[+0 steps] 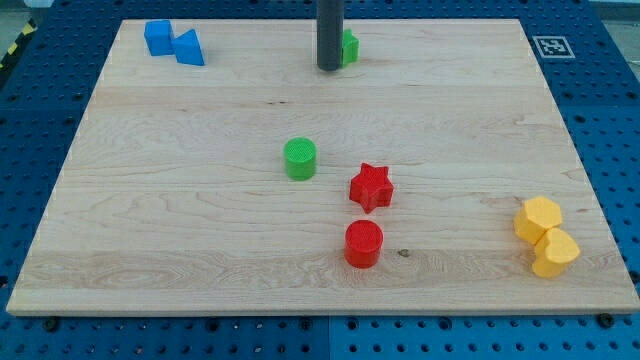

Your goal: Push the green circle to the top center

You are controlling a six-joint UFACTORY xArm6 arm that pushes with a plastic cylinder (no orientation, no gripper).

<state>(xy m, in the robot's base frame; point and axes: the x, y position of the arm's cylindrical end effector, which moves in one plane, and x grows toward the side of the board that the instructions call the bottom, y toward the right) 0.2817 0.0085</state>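
The green circle is a short green cylinder lying near the middle of the wooden board. My tip is at the view's top centre, well above the green circle and a little to its right. The rod rises straight up out of the view. A second green block sits right beside the rod on its right, partly hidden by it, so its shape cannot be made out.
Two blue blocks lie touching at the top left. A red star and a red circle lie below and right of the green circle. Two yellow blocks lie touching at the bottom right. A printed marker is beyond the top right corner.
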